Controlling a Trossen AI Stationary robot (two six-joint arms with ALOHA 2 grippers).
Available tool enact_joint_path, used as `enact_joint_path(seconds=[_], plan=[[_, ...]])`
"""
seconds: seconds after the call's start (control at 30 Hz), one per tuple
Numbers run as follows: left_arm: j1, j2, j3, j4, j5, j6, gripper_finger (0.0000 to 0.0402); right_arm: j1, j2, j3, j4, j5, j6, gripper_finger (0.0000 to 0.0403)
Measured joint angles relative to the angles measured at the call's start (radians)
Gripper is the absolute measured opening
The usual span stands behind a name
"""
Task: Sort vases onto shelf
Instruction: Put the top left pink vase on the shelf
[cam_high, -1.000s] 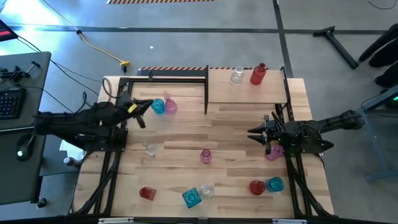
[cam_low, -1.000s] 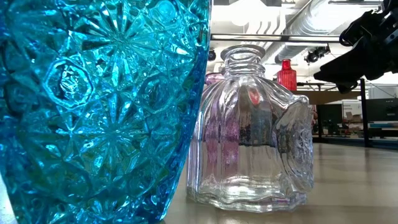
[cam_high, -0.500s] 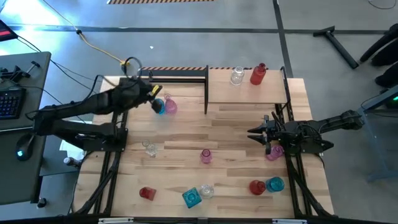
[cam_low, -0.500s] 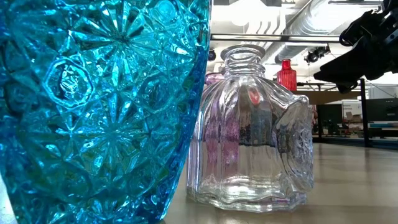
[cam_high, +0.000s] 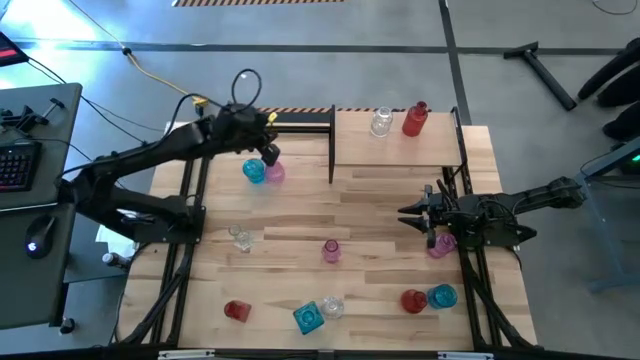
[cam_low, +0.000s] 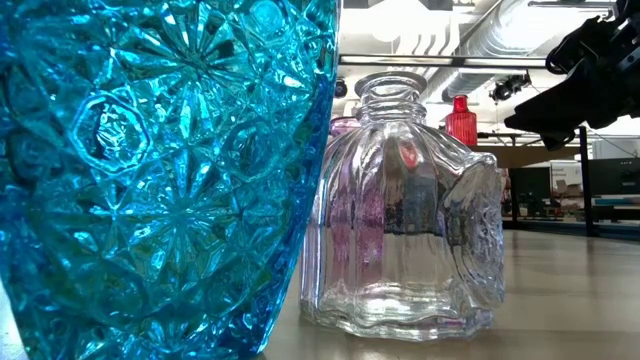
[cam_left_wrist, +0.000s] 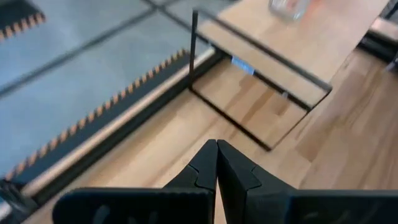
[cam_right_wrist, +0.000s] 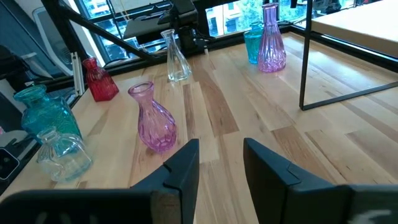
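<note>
The shelf (cam_high: 395, 140) stands at the table's far right and carries a clear vase (cam_high: 381, 122) and a red vase (cam_high: 415, 118). My left gripper (cam_high: 268, 153) hovers shut and empty (cam_left_wrist: 216, 155) just beyond a teal vase (cam_high: 254, 171) and a pink vase (cam_high: 275, 172), left of the shelf. My right gripper (cam_high: 405, 213) waits at the right, open (cam_right_wrist: 221, 155) and empty, beside another pink vase (cam_high: 440, 243). More vases stand on the tabletop: clear (cam_high: 240, 237), pink (cam_high: 331, 250), red (cam_high: 236, 310), teal (cam_high: 308, 317).
A clear vase (cam_high: 332, 306) stands by the near teal one, and a red one (cam_high: 413, 299) and a teal one (cam_high: 442, 296) at the near right. Black posts (cam_left_wrist: 194, 50) frame the shelf (cam_left_wrist: 298, 50). Bare wood lies under the shelf (cam_right_wrist: 348, 118).
My left arm has swung out from the table's left side toward the far edge and the shelf, passing over the teal and pink vases, its gripper turning to the right. Its fingers have stayed shut. No vase has moved.
</note>
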Motion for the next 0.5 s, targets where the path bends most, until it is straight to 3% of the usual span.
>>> enact_joint_path(seconds=[0.5], plan=[[0.030,0.120,0.032,-0.102,0.074,-0.085,0.0001,0.000,0.000,0.000,0.000,0.000,0.000,0.0108]])
